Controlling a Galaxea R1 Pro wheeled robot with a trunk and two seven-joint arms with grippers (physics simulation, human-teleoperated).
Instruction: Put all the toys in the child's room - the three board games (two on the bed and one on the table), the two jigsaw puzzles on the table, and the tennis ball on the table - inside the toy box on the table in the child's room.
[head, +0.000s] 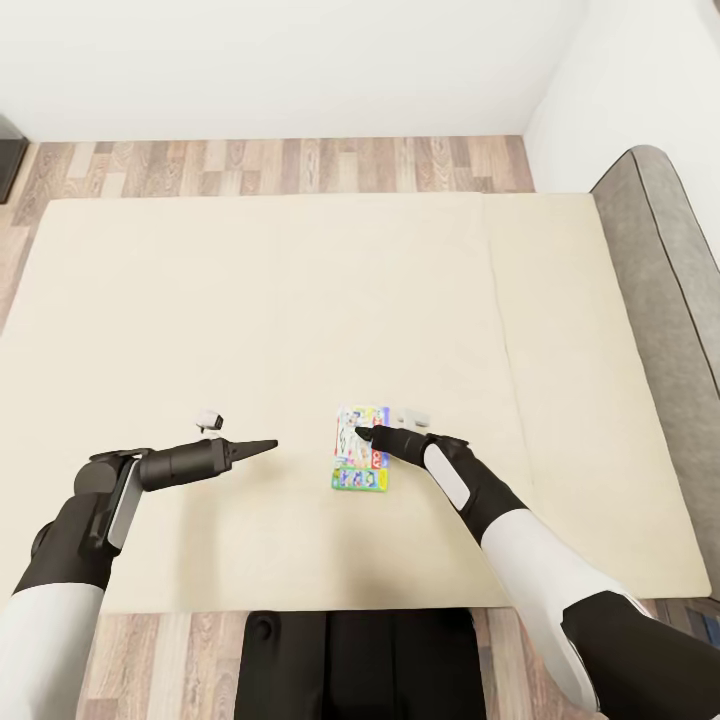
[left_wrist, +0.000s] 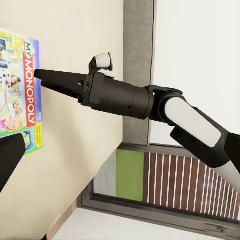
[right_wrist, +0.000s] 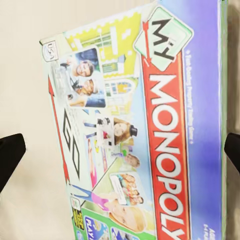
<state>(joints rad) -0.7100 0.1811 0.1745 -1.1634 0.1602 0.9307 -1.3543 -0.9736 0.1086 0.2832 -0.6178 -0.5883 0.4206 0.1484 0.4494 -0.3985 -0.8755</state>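
**Right tool over board game on bed**

One board game (head: 361, 449), its cover reading "My Monopoly", lies flat on the cream bed (head: 300, 300) near its front edge. The right tool (head: 366, 434) hangs over the box, fingers spread, one at each side, gripping nothing. The left tool (head: 262, 445) is held level above the bare mattress, well apart from the box; cannot tell whether it is spread or pressed together.

The head camera looks steeply down over the bed (head: 300, 300). Both wrist cameras sit low above it; all three share the board game (head: 361, 450) (left_wrist: 19, 90) (right_wrist: 145, 130), closest from the right wrist.
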